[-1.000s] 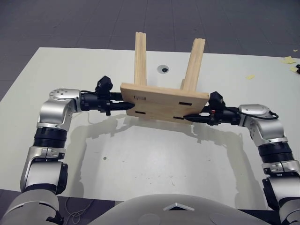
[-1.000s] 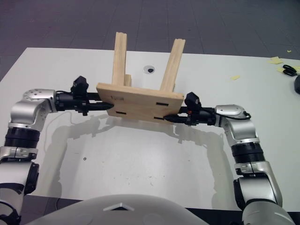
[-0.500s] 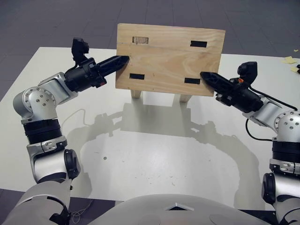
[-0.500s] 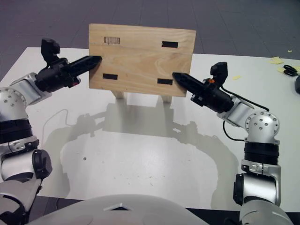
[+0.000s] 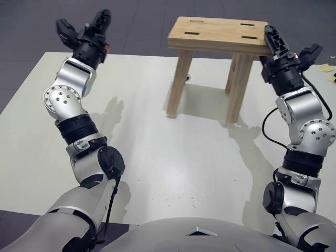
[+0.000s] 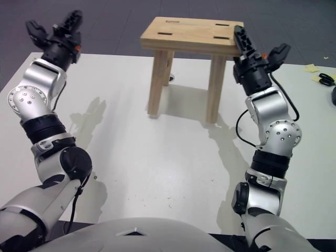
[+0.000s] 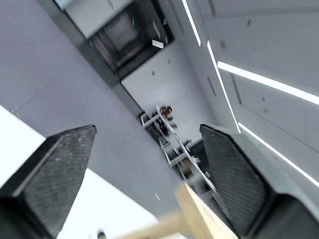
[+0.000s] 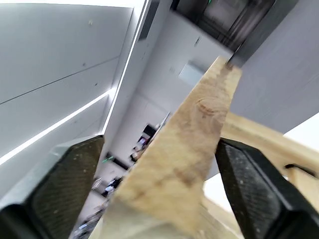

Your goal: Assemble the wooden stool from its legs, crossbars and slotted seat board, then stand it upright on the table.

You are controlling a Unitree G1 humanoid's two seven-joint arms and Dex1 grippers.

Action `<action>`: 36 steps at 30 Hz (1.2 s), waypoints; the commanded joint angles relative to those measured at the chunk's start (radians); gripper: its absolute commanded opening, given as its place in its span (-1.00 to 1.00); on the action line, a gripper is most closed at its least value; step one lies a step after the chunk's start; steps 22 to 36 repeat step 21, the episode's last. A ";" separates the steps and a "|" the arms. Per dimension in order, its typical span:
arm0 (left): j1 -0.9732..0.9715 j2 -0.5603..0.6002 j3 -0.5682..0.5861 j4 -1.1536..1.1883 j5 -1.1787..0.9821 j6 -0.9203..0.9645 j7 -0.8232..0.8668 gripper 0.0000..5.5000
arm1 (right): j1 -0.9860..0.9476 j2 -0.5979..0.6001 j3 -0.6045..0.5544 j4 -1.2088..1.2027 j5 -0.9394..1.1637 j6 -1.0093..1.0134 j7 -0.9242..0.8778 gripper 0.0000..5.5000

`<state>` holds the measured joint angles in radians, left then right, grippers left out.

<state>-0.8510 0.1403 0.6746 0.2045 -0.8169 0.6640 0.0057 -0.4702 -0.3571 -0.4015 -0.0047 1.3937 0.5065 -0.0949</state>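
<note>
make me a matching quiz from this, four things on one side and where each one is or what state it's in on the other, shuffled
Things
1. stool
2. left gripper
3. right gripper
4. yellow scraps

Places or states
a. lying at the far right edge of the table
b. standing upright on the table
c. open and empty, up high, well apart from the stool
d. at the right edge of the seat board, one finger on either side of it

Pairs: 1-b, 2-c, 3-d, 4-a
</note>
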 commanded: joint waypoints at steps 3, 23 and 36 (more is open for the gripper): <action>0.135 0.057 -0.085 -0.076 0.161 -0.162 0.002 0.80 | 0.092 0.051 0.006 -0.042 -0.234 -0.109 0.025 0.82; 0.153 0.118 -0.237 -0.055 0.225 -0.187 -0.100 0.95 | 0.302 0.115 0.310 -0.287 -0.519 -0.069 0.331 0.96; 0.153 0.118 -0.237 -0.055 0.225 -0.187 -0.100 0.95 | 0.302 0.115 0.310 -0.287 -0.519 -0.069 0.331 0.96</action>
